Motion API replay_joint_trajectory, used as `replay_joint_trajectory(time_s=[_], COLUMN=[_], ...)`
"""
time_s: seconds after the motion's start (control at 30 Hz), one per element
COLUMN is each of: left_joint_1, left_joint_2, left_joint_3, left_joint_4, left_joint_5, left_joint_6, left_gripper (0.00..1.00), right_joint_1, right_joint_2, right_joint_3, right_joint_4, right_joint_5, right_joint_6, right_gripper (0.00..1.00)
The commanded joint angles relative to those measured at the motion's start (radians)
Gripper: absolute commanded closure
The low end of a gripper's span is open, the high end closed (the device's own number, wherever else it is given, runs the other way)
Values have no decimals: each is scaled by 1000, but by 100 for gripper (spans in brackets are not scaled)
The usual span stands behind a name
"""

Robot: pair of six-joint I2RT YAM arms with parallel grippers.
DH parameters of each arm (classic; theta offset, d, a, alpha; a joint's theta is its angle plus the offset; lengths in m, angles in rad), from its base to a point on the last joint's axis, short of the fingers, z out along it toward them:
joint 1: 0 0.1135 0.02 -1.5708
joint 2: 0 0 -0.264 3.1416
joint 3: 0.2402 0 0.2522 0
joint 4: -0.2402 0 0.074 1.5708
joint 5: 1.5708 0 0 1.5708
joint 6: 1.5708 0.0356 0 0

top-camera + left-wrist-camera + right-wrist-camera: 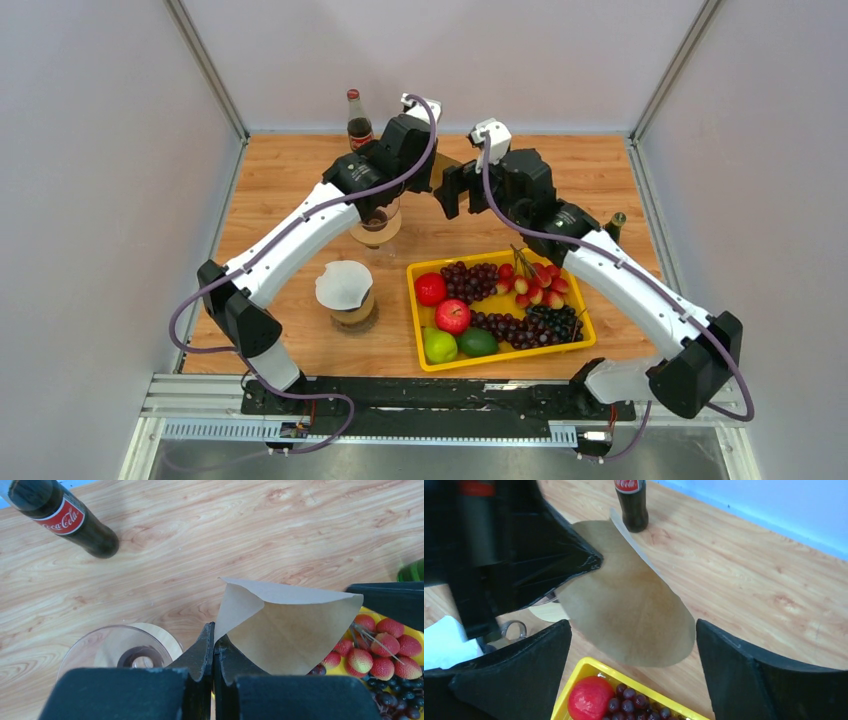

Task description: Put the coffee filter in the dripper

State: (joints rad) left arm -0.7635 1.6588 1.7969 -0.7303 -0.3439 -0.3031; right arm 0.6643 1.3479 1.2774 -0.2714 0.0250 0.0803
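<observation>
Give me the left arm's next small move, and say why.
Probably shift the left gripper sideways until the brown filter sits above the glass dripper. Its jaws are shut on the filter's edge, but the filter hangs beside the dripper's mouth, not over it. The right gripper is open, holding nothing.

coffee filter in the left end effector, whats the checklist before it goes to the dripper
1. Grip: the left end effector is shut on an edge of the coffee filter. Ok.
2. Filter shape: one flap curls away at the top, but a full cone is not visible. Cannot tell.
3. The right end effector is open with a finger on either side of the filter, not gripping it. Ok.
4. The dripper is free: its glass cone and centre hole are bare. Ok.
5. Alignment: the filter hangs beside the dripper, not above it. Not ok.
6. The cola bottle stands well away from both. Ok.
</observation>
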Motion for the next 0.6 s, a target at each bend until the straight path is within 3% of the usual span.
replay_joint_trajectory(time_s=[0.0,0.17,0.43,0.57], left_joint_1=[16,59,103,105], left_joint_2=[20,28,-31,-93], left_joint_3=[64,72,54,19], left_joint_4=[-6,-7,-34,-46], left_joint_5=[-31,29,4,-7], left_joint_6=[18,2,-14,-31], left_gripper=[100,100,100,100], right_joint_1=[-3,-12,-43,-109], right_joint_2=[-87,-153,-213,-207], right_joint_3=[23,-14,-122,-175], right_joint_4=[39,75,100,98], right_joint_5=[0,82,424,438], right_joint_6=[8,34,60,105], right_gripper=[0,0,0,0])
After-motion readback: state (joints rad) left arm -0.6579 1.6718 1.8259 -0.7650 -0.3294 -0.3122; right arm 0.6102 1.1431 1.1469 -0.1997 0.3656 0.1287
